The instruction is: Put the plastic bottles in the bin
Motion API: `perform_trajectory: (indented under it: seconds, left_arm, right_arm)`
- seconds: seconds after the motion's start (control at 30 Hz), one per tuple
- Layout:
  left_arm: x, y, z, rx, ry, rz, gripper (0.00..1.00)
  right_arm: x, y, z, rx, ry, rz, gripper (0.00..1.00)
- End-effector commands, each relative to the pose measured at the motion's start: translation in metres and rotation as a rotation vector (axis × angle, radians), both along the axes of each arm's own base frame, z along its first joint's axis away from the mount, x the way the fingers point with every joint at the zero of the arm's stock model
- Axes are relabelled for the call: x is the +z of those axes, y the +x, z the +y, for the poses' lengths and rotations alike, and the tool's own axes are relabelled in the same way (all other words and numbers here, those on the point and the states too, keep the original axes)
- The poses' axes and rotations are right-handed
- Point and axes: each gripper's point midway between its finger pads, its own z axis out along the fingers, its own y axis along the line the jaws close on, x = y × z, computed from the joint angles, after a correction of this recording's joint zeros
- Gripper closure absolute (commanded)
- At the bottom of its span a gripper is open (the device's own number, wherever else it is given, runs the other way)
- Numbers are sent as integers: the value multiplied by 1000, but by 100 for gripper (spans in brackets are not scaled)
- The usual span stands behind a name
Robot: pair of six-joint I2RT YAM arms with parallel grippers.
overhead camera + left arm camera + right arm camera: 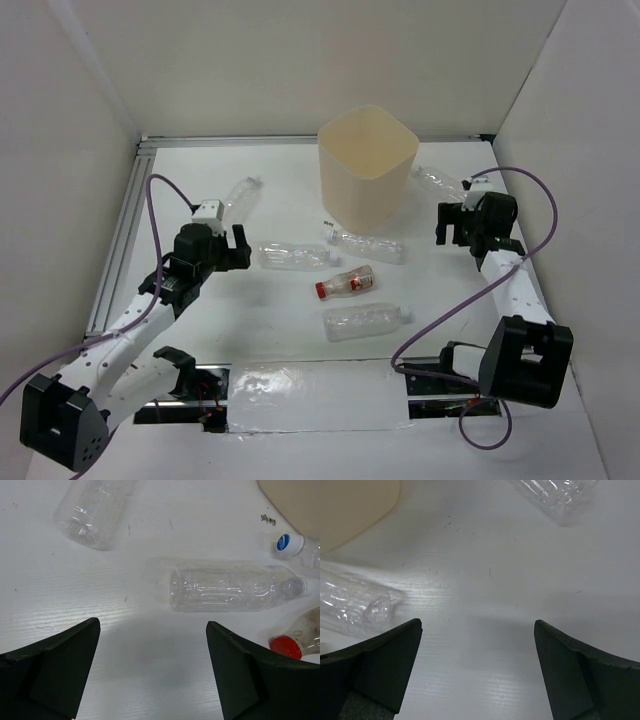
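Observation:
The beige bin [367, 165] stands at the back centre. Several clear bottles lie on the white table: one far left [240, 197], one mid-left [293, 256], one by the bin's foot [368, 244], one in front [365, 321], one right of the bin [438, 181]. The red-capped bottle [346, 284] lies in the middle. My left gripper [242, 250] is open and empty, just left of the mid-left bottle [232, 587]. My right gripper [452, 225] is open and empty, near the right bottle [552, 497].
White walls enclose the table on three sides. A metal rail [120, 230] runs along the left edge. The left wrist view shows a blue-and-white cap [286, 542], the red cap [285, 646] and the bin's corner [295, 502]. A clear sheet [310, 395] lies at the front.

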Motion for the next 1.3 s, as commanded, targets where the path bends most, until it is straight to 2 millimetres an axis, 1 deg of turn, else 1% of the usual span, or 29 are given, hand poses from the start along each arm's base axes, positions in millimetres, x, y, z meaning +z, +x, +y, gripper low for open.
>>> perform_trajectory:
  seconds: [0.0,0.1,0.13,0.17,0.23,0.27,0.3,0.33,0.37,0.4,0.47,0.5,0.53,0.57,0.6,0.63,0.7,0.73,0.77,0.8,0.83,0.87,0.93,1.0,1.03,1.1,1.13,1.2,1.27]
  left_arm:
    - [20,14,-2,-17,-10,-53,0]
    - [16,14,-1,-18,-12,-41,0]
    - [20,17,2,-8,-15,-49,0]
    - [17,17,1,-8,-11,-39,0]
    - [22,18,-1,-16,-19,-48,3]
    - [24,21,2,-7,-19,-48,16]
    - [28,22,0,-22,-19,-57,28]
    - [24,23,-1,-22,-15,-45,41]
    - [26,22,-2,-30,-19,-42,52]
    - [23,23,-2,-30,-16,-32,62]
    - [20,21,-2,-30,-13,-22,55]
    - [21,21,-2,-23,-25,-19,39]
    - [14,17,-3,-32,-24,1,6]
    - [17,17,-3,-32,-27,-7,0]
    - [13,15,-3,-27,-33,3,0]
    - [14,14,-3,-27,-34,2,0]
    - [13,11,-2,-27,-34,0,0]
    - [14,9,-1,-27,-35,-1,0]
    - [12,8,-1,-27,-32,8,0]
    - [12,8,-1,-27,-32,8,0]
    - [11,6,0,-27,-32,8,0]
    - [9,5,0,-27,-29,16,0]
    - [7,4,2,-17,-22,24,0]
    - [7,4,2,-17,-22,24,0]
    - [7,4,2,-13,-29,25,0]
    - [7,4,2,-13,-29,25,0]
    - [7,4,2,-13,-29,25,0]
    - [4,4,2,-12,-26,35,0]
    - [4,4,2,-12,-26,36,0]
  right_arm:
    - [15,12,-6,72,-64,-22,0]
    - [7,15,-5,110,-62,-3,1]
    - [3,15,-5,110,-57,10,35]
    - [1,21,-7,110,-56,13,57]
    - [9,34,-14,100,-66,-16,78]
    - [10,38,-16,110,-82,-22,84]
    - [9,48,-19,119,-96,-26,80]
    - [6,51,-21,130,-108,-16,70]
    - [-6,58,-24,155,-131,8,52]
    - [-11,63,-28,159,-149,22,25]
    - [-4,85,-37,174,-190,10,6]
    - [-20,92,-45,179,-195,46,3]
    - [-8,108,-50,176,-206,18,1]
    - [-7,117,-56,171,-204,1,0]
    - [-16,124,-63,178,-200,8,0]
    - [-3,139,-68,183,-232,-36,0]
    - [-3,153,-71,241,-253,-55,0]
    - [-15,160,-71,267,-254,-41,0]
    - [-8,169,-77,282,-270,-53,0]
    - [-9,175,-76,315,-282,-63,0]
    - [-20,181,-80,350,-319,-50,0]
    - [-13,190,-81,375,-342,-76,0]
    - [-21,202,-85,419,-386,-77,0]
    - [-16,213,-83,473,-394,-88,0]
    - [-34,216,-83,515,-398,-60,0]
    - [-32,225,-81,563,-385,-49,0]
    - [-49,227,-79,592,-370,-23,0]
    - [-49,234,-80,605,-369,-26,0]
    - [-68,234,-79,640,-357,4,0]
